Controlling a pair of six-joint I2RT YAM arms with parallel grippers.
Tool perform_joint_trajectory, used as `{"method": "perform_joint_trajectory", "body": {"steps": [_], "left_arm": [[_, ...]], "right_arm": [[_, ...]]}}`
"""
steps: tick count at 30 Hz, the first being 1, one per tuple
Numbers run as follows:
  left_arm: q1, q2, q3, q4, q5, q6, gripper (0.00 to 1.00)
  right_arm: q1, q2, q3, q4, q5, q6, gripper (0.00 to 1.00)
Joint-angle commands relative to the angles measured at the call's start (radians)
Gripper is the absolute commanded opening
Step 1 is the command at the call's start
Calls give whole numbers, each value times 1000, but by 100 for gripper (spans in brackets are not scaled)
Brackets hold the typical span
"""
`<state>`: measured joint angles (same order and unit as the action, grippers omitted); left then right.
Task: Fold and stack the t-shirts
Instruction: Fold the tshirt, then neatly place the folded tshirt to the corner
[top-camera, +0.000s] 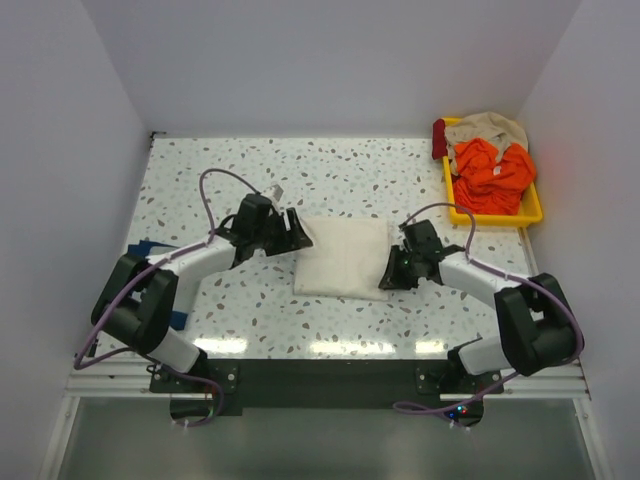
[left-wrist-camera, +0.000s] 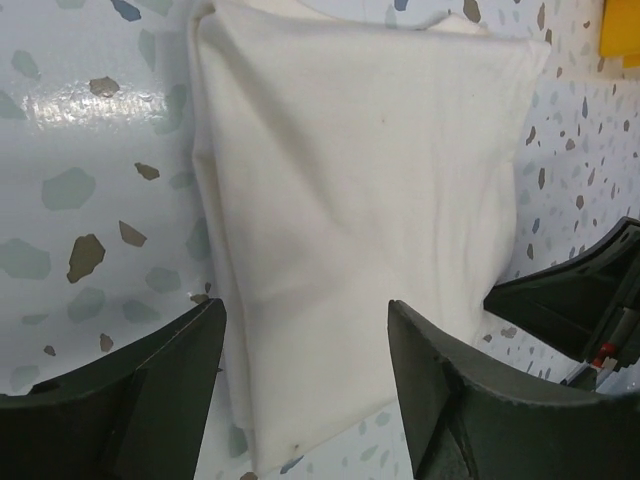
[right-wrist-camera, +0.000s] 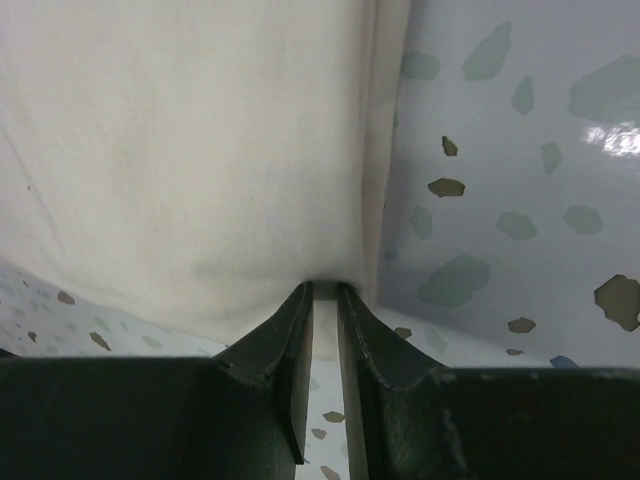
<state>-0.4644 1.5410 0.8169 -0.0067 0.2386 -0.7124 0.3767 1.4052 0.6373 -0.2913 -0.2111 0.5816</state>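
- Cream t-shirt (top-camera: 343, 258): already a compact folded rectangle, flat on the table (top-camera: 330, 170) midway between my two arms. Both can reach it.
- Right pincer (top-camera: 390, 275): narrow, tips nipped on the shirt's right edge. The wrist view shows cloth puckering into the tips, so I read it as a grip on the folded layers, not just contact.
- Left pincer (top-camera: 292, 232): wide open at the shirt's upper-left corner, holding nothing. In the wrist view its fingers (left-wrist-camera: 130, 400) straddle the cloth edge, placed to close on it.
- Why both sides: lifting one edge alone would likely let the fold sag open, and two grips keep it square.
- Navy cloth (top-camera: 143, 246): a sliver under my left arm at the table's left edge, probably the second tee. I can't tell whether it is folded.
- Yellow tray (top-camera: 530, 212): far right, holds orange, beige and red fabric, well apart from the work.
- Judgement: folding looks finished on the cream one and stacking isn't done.
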Motion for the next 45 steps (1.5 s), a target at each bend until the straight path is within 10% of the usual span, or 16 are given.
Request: {"method": "perform_joint_trajectory", "body": {"steps": [1, 12, 25, 39, 43, 45], "left_arm": [[16, 5, -13, 8, -28, 34, 72], [44, 136, -39, 135, 50, -19, 75], [47, 100, -84, 50, -260, -73, 70], [-34, 269, -24, 79, -259, -145, 67], [-85, 304, 10, 70, -286, -197, 57], [-85, 283, 19, 63, -294, -223, 34]], "right_arm": [[-31, 46, 47, -8, 35, -23, 21], [-102, 236, 194, -3, -10, -42, 21], [-128, 370, 318, -22, -8, -58, 21], [-128, 377, 348, -23, -27, -58, 20], [-130, 365, 358, -37, -28, -62, 20], [-130, 341, 363, -52, -21, -66, 20]]}}
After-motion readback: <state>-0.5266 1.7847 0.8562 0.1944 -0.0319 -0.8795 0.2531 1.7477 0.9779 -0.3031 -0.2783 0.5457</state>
